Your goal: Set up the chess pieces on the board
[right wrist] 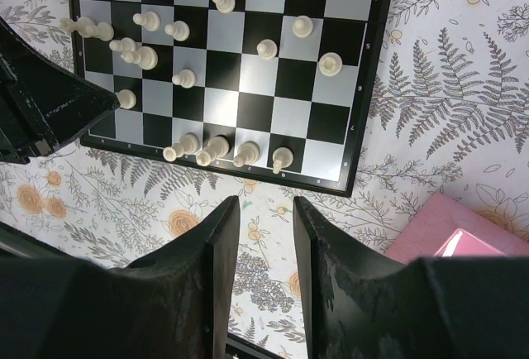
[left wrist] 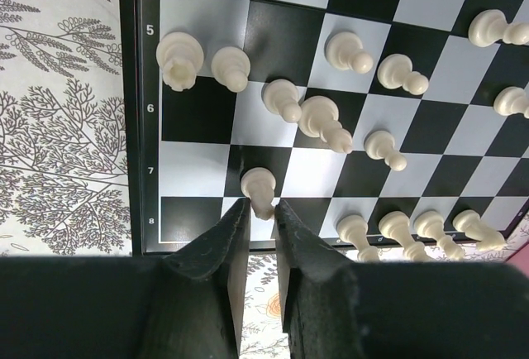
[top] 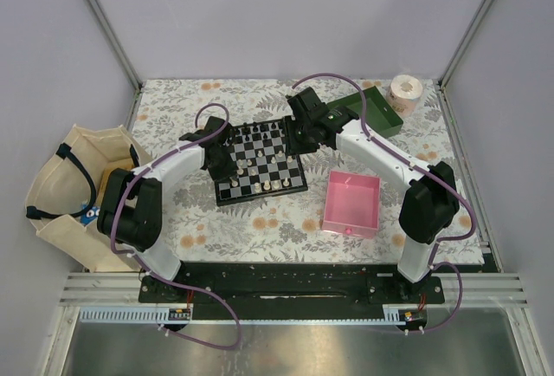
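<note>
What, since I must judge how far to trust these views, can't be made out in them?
- Top view: the board lies partly under the left arm and right arm; piece types are too small to tell.
- Left wrist view: whether the left hand grips the cream piece between its fingers; the board is cut off at top and right.
- Right wrist view: the pink tray runs off the right edge.

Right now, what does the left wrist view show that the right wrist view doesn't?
Left wrist only: readable row numbers on the border of the board, and the left claw with both fingers flanking a white piece. Right wrist only: the open, empty right claw over the cloth. Both: the board, its white pieces, the left claw, the pink tray.
</note>
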Available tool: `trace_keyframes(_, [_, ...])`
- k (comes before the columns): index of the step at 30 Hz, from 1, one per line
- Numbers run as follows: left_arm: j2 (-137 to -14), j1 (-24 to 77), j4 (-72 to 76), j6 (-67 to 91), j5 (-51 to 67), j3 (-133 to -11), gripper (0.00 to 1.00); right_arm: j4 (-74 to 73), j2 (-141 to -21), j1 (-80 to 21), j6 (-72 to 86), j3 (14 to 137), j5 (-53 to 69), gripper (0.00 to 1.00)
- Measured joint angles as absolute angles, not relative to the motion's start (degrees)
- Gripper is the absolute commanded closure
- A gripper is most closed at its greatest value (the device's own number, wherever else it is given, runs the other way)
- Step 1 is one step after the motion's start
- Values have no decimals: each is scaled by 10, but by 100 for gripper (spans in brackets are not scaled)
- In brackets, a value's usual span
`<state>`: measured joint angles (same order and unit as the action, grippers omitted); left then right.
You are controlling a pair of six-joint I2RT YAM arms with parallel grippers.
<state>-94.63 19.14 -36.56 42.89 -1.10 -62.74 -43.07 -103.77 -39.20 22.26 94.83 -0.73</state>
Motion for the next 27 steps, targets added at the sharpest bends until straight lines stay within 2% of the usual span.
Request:
trace_keyframes(10, [-946, 192, -365, 420, -11, -629, 95, -431, -1038, -390, 222, 948, 2, 59])
trace_keyframes(27, [-929, 221, -400, 401, -14, -632, 97, -431, -1038, -389, 223, 948, 11, 59])
